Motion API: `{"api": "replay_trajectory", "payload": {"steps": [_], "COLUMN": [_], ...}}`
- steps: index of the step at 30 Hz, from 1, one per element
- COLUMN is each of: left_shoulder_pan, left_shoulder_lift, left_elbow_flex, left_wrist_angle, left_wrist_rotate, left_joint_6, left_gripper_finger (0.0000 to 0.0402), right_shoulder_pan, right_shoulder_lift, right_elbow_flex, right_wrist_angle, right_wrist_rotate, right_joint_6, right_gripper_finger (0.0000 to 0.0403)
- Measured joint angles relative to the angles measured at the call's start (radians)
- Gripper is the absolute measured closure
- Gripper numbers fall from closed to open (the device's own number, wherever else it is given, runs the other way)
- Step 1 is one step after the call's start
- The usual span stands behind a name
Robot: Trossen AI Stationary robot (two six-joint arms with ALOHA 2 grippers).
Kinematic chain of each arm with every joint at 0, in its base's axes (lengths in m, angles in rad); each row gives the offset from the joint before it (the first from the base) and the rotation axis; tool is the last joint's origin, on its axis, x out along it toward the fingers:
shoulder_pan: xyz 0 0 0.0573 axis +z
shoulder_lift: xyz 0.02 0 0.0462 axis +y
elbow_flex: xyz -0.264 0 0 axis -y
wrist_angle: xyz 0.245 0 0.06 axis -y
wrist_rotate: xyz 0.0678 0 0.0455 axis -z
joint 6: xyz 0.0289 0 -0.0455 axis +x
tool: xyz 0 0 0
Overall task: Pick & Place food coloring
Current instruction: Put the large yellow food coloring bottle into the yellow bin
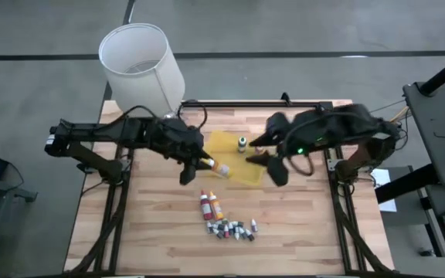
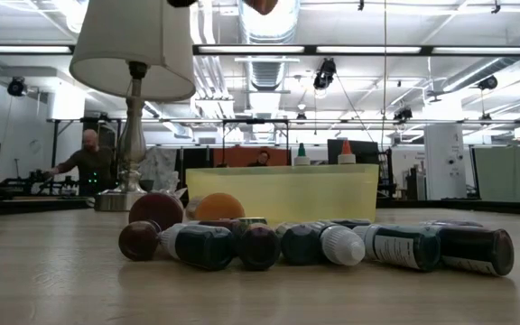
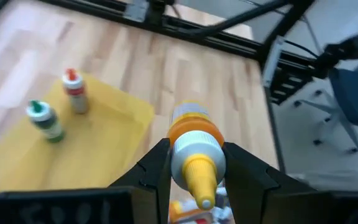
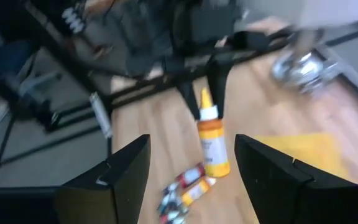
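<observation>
Over the shallow yellow plastic tray (image 1: 234, 158) at mid-table, much is masked: from above, the two dark arms cover part of the tray, and the table-level view shows neither gripper, only the tray's pale front wall with two bottle tips rising behind it. The left gripper (image 3: 194, 165) reaches in from the left with its fingers closed on a yellow-orange squeeze bottle with a white collar and pointed tip (image 3: 194, 149), held just off the tray's left edge above the wooden table (image 1: 153, 232). Its label is cut off in the wrist view. The right gripper (image 4: 191, 165) hovers over the tray's right side, fingers partly open and empty. Standing upright inside the tray are a green-capped bottle (image 3: 45, 119) and a red-capped bottle (image 3: 74, 90), near each other but apart. Nearer the front edge lie two more bottles, red and orange (image 1: 211, 205), side by side, and just beyond them a cluster of tiny mixed-colour vials (image 1: 234, 229); their exact count is probably not readable. A white lamp shade (image 1: 141, 66) stands at the rear left corner.
</observation>
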Motion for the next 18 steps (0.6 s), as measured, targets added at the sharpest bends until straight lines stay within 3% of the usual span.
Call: {"api": "replay_trajectory", "payload": {"steps": [10,18], "left_shoulder_pan": [0.147,0.241], "left_shoulder_lift": [0.029,0.148], "left_elbow_flex": [0.002,0.097], "left_wrist_angle": [-0.041,-0.132], "left_wrist_rotate": [0.057,0.069], "left_joint_6": [0.081,0.135], "left_gripper_finger": [0.0307,0.0307], "right_shoulder_pan": [0.000,0.000], "right_shoulder_lift": [-0.076,-0.089], "right_elbow_flex": [-0.001,-0.002], "right_wrist_angle": [-0.049,-0.093], "right_wrist_rotate": [0.107,0.145], "right_joint_6": [-0.005,-0.008], "right_gripper_finger": [0.0179,0.0179]}}
